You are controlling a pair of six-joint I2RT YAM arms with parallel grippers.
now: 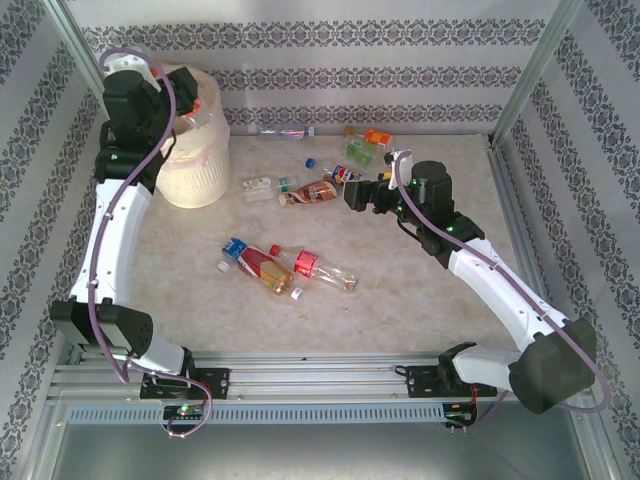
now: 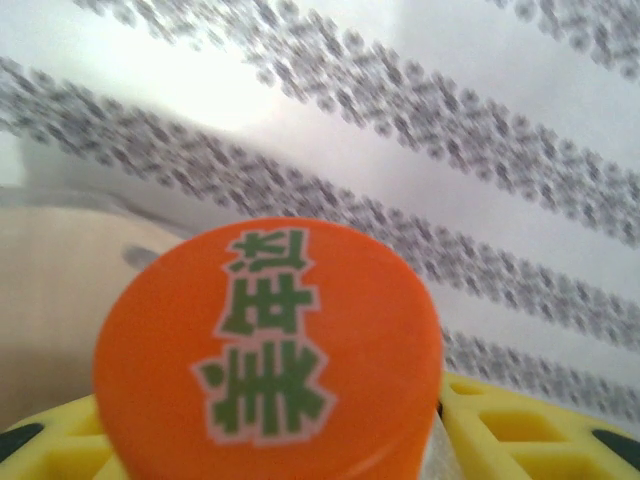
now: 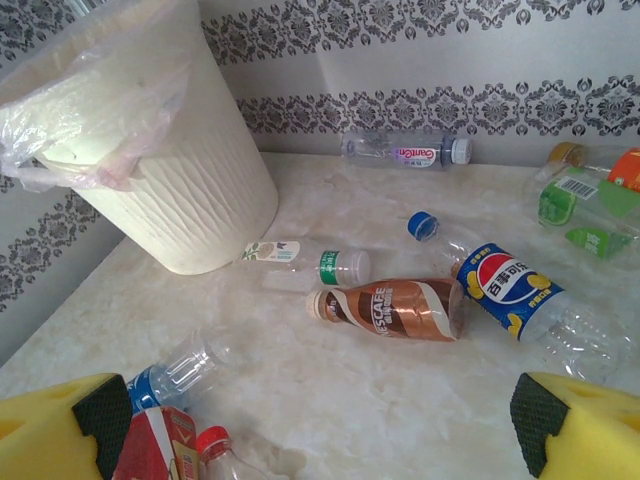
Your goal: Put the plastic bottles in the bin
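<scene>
Near the middle of the counter (image 1: 420, 300), several plastic bottles (image 1: 285, 265) lie clustered. Beyond them the right claw (image 1: 352, 193) hangs wide open just beside a brown-labelled bottle (image 1: 312, 192). Further bottles (image 1: 362, 145) lie by the far edge. The bin (image 1: 195, 170) stands in the far left corner. Above it the left claw (image 1: 178, 98) is clamped on an orange-capped bottle (image 2: 268, 350).

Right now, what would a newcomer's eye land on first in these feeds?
The huge orange cap with green characters looming in the left wrist view, clamped in the left gripper over the bin at the table's far left. Next, the bottles strewn over the marble top, with the open right gripper facing a brown coffee bottle lying on its side.
</scene>
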